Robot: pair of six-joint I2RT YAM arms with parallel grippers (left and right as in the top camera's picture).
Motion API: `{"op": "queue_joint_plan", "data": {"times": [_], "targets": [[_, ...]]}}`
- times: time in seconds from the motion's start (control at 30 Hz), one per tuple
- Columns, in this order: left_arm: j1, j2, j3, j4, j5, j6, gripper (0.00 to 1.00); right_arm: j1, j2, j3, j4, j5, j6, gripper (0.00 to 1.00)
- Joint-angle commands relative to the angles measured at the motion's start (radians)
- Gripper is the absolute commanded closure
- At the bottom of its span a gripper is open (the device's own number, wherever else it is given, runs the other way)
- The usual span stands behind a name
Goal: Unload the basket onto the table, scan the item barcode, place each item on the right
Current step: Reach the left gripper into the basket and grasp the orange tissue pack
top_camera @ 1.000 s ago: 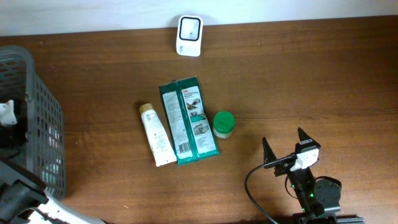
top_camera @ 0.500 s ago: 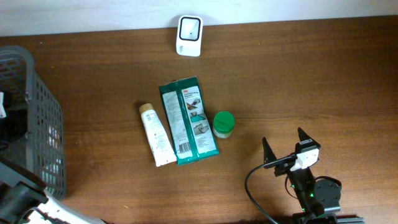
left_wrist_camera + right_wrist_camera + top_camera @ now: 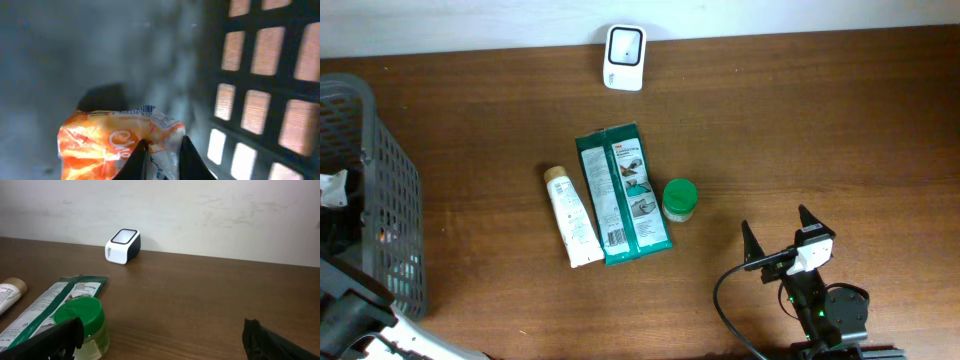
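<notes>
On the brown worktop (image 3: 820, 140), a grey basket (image 3: 395, 200) stands at the left edge. Inside it the left end effector (image 3: 163, 144) is clamped on an orange packet (image 3: 100, 145). Near right, the right end effector (image 3: 775, 222) has its fingers apart. A white scanner (image 3: 624, 57) sits far centre.
</notes>
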Motion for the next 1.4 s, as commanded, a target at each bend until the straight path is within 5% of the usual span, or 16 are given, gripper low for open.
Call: {"op": "queue_joint_plan", "data": {"times": [0.0, 0.3, 0.33, 0.37, 0.6, 0.7, 0.8, 0.87, 0.9, 1.0, 1.1, 1.3, 1.37], "targets": [[-0.002, 0.003, -0.008, 0.024, -0.112, -0.081, 0.88, -0.008, -0.006, -0.007, -0.004, -0.008, 0.000, 0.02], [-0.002, 0.003, -0.086, 0.119, -0.156, -0.098, 0.81, -0.008, -0.006, -0.007, -0.004, -0.008, 0.000, 0.02], [-0.002, 0.003, -0.092, 0.125, -0.156, -0.099, 0.84, -0.008, -0.006, -0.007, -0.004, -0.008, 0.000, 0.02], [-0.002, 0.003, -0.092, 0.130, -0.156, -0.116, 0.98, -0.008, -0.006, -0.007, -0.004, -0.008, 0.000, 0.02], [-0.002, -0.005, 0.150, 0.024, -0.160, -0.365, 1.00, -0.008, -0.006, -0.007, -0.004, -0.008, 0.000, 0.01], [-0.003, -0.008, 0.231, -0.062, -0.400, -0.611, 1.00, -0.008, -0.006, -0.007, -0.004, -0.008, 0.000, 0.02], [-0.004, -0.008, 0.225, -0.092, -0.472, -0.637, 1.00, -0.008, -0.006, -0.007, -0.004, -0.008, 0.000, 0.02], [-0.005, -0.008, 0.216, -0.094, -0.458, -0.637, 0.82, -0.008, -0.006, -0.007, -0.004, -0.008, 0.000, 0.01], [-0.005, -0.008, 0.182, -0.093, -0.457, -0.637, 0.65, -0.008, -0.006, -0.007, -0.004, -0.008, 0.000, 0.02], [-0.010, -0.008, 0.074, -0.042, -0.462, -0.626, 0.55, -0.008, -0.006, -0.007, -0.004, -0.008, 0.000, 0.02], [-0.009, -0.008, -0.029, 0.059, -0.462, -0.515, 0.53, -0.008, -0.006, -0.007, -0.003, -0.008, 0.000, 0.02], [-0.009, -0.006, -0.143, 0.208, -0.461, -0.493, 0.49, -0.008, -0.006, -0.007, -0.004, -0.008, 0.000, 0.02], [-0.009, -0.006, -0.158, 0.223, -0.448, -0.494, 0.55, -0.008, -0.006, -0.007, -0.004, -0.008, 0.000, 0.02]]}}
